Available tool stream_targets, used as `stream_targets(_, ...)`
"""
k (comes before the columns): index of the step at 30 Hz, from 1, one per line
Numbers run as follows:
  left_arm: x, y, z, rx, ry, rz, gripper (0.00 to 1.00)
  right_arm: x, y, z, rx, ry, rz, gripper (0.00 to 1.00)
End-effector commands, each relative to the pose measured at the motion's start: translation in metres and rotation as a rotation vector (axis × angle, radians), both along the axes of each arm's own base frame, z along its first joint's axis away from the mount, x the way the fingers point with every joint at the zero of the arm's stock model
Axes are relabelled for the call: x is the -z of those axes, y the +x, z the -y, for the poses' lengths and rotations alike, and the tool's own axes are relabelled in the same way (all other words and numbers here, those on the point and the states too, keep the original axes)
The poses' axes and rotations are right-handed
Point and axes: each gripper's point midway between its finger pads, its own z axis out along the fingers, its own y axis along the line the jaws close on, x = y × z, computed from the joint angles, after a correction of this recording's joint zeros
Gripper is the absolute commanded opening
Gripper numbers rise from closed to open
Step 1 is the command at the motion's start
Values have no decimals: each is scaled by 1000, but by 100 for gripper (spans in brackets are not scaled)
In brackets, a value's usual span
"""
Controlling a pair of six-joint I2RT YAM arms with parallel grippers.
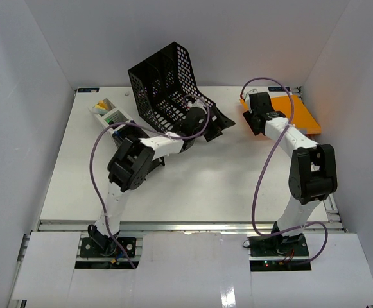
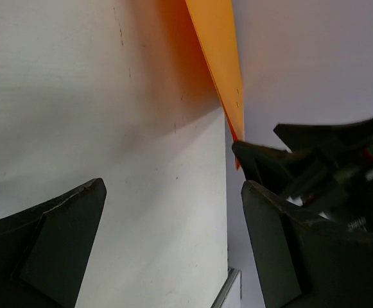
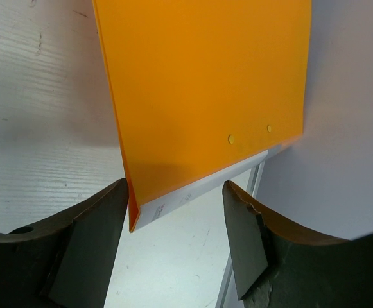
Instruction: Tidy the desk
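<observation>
The white desk [image 1: 199, 186] has an orange folder [image 1: 298, 112] lying at its back right. My right gripper [image 1: 253, 122] is open at the folder's near left corner. In the right wrist view the orange folder [image 3: 205, 83], with white paper inside, reaches in between the open fingers of my right gripper [image 3: 175, 192], close to the left finger [image 3: 90, 244]. My left gripper [image 1: 218, 123] is open and empty over the desk's back middle. In the left wrist view my left gripper [image 2: 173, 192] has only bare desk [image 2: 77, 96] between its fingers, with the folder's edge [image 2: 218, 38] beyond.
A black mesh file rack [image 1: 164, 80] stands tilted at the back centre, just behind my left arm. A white tray [image 1: 109, 112] with coloured items sits at the back left. White walls close in three sides. A metal rail [image 1: 186, 226] runs along the front edge.
</observation>
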Motion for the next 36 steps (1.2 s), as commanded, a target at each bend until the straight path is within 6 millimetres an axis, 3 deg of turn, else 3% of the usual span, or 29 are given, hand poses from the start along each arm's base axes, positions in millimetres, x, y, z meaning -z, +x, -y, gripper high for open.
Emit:
stream_targets(1, -11, 25, 34, -8, -38, -16, 98, -24, -8, 51, 114, -121, 37, 65)
stream_targets(4, 18, 36, 52, -6, -23, -63, 98, -25, -9, 50, 109, -117, 40, 65)
stream_targets(7, 10, 45, 69, -13, -72, -60, 98, -26, -10, 51, 104, -114, 43, 65)
stream_targets(16, 15, 58, 111, -58, -211, -65, 98, -24, -16, 50, 92, -97, 41, 64)
stream_targets(28, -10, 51, 101, -106, -261, -3, 98, -18, -21, 59, 96, -82, 38, 64)
stream_targets(36, -23, 35, 85, -170, -271, 5, 98, -15, -23, 71, 110, -76, 31, 64)
